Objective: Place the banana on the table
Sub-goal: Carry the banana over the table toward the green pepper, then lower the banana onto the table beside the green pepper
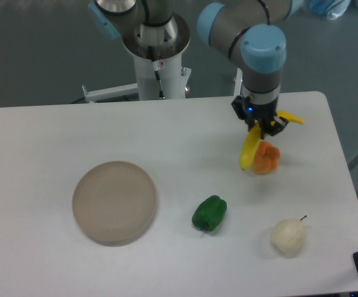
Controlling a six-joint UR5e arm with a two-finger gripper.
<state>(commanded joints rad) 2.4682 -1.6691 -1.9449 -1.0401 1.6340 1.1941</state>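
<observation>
The bright yellow banana [250,150] hangs from my gripper [259,125], which is shut on its upper part; its stem end [292,117] sticks out to the right. The banana is held above the white table [185,133], right of centre toward the back, its lower tip just left of the lumpy orange fruit [266,158]. I cannot tell if the tip touches the tabletop.
A round beige-grey plate [114,202] lies at the left. A green pepper [209,213] sits in front of the centre. A pale pear [288,236] sits at the front right. The robot's base column [158,59] stands behind the table.
</observation>
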